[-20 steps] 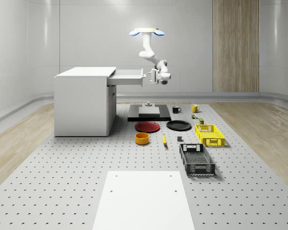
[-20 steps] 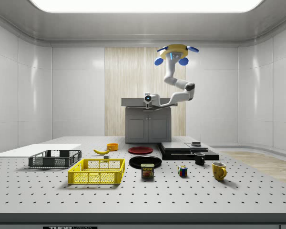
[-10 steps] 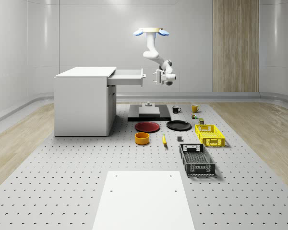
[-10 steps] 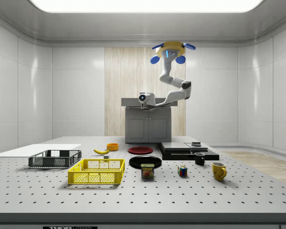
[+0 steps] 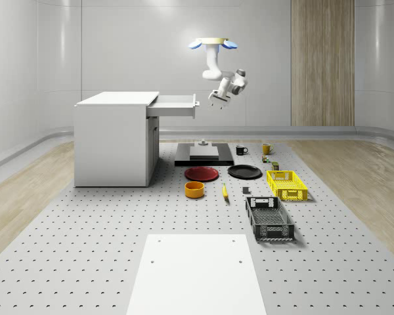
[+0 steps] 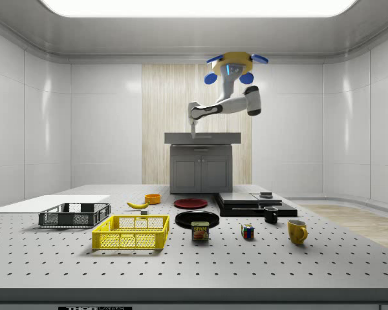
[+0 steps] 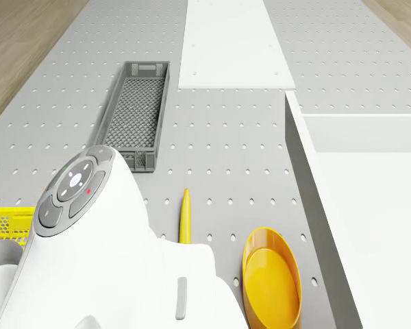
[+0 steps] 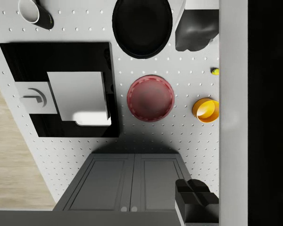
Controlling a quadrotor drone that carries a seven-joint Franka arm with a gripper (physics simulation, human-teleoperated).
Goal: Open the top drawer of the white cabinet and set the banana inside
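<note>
One banana [image 5: 224, 191] lies on the perforated floor out in front of the white cabinet [image 5: 111, 141], well apart from it, just past the orange bowl [image 5: 194, 189], untouched and not yet picked. Closer to the cabinet sits the red plate [image 5: 202, 173], also unmoved. Top drawer [image 5: 174, 105] stands pulled out from the cabinet, so the opening step looks done. Change over the last second: the gripper [image 5: 215, 100], which was right at the drawer front, now hangs off it, a bit higher and farther out from the cabinet, fingers spread and holding nothing; in the wrist view it looks straight down on the floor before the cabinet doors. Arm has folded upward. Drone [image 5: 214, 44] hovers high, out beyond the drawer's front edge, slightly farther from the cabinet than before. Judgement: handle release is finished, and next comes a descent to the banana, away from the cabinet, then a carry back over the open drawer.
</note>
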